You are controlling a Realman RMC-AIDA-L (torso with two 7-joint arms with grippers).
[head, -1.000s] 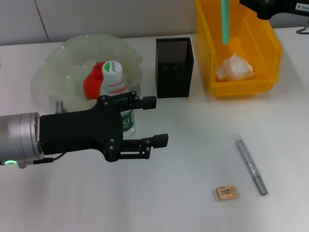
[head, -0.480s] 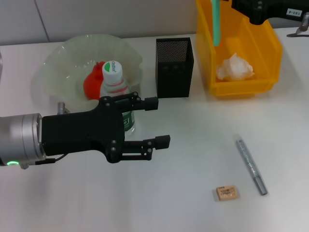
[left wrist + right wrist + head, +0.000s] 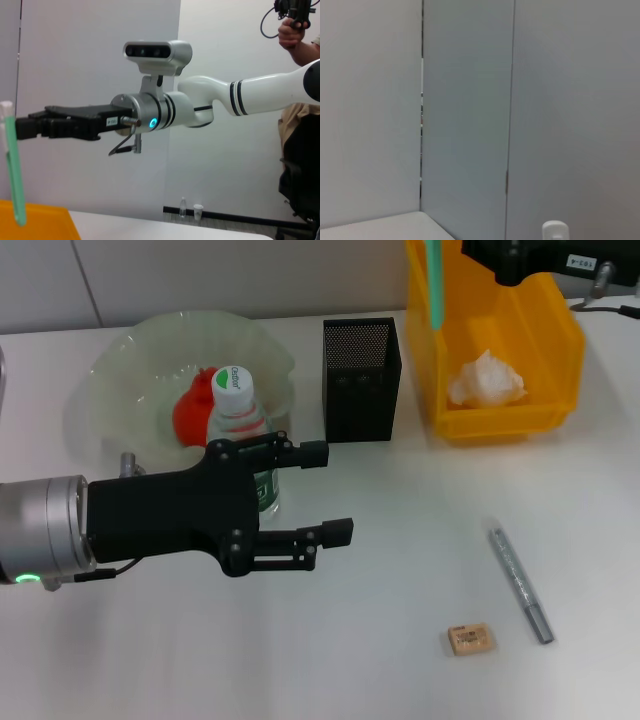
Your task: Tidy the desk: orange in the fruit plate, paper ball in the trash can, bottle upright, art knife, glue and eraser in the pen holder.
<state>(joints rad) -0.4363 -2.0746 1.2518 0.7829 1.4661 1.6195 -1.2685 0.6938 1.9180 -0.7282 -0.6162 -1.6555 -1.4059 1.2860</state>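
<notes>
My right gripper [image 3: 22, 127] is shut on the top of the green glue stick [image 3: 435, 285], which hangs upright above the left wall of the yellow trash can [image 3: 560, 350]; the stick also shows in the left wrist view [image 3: 15, 170]. The paper ball [image 3: 485, 380] lies in the can. The pen holder [image 3: 360, 380] stands left of the can. My left gripper [image 3: 335, 492] is open and empty, in front of the upright bottle [image 3: 235, 405]. The orange [image 3: 188, 412] lies in the fruit plate [image 3: 120, 370]. The eraser [image 3: 470, 638] and the grey art knife [image 3: 520, 583] lie at the front right.
The bottle stands at the fruit plate's front rim, close behind my left hand. A person [image 3: 300, 30] with a handheld device stands beyond the table in the left wrist view. The right wrist view shows mostly walls.
My right gripper has carried the glue stick leftward, from over the trash can's inside to above its left wall. The left gripper has barely moved.
</notes>
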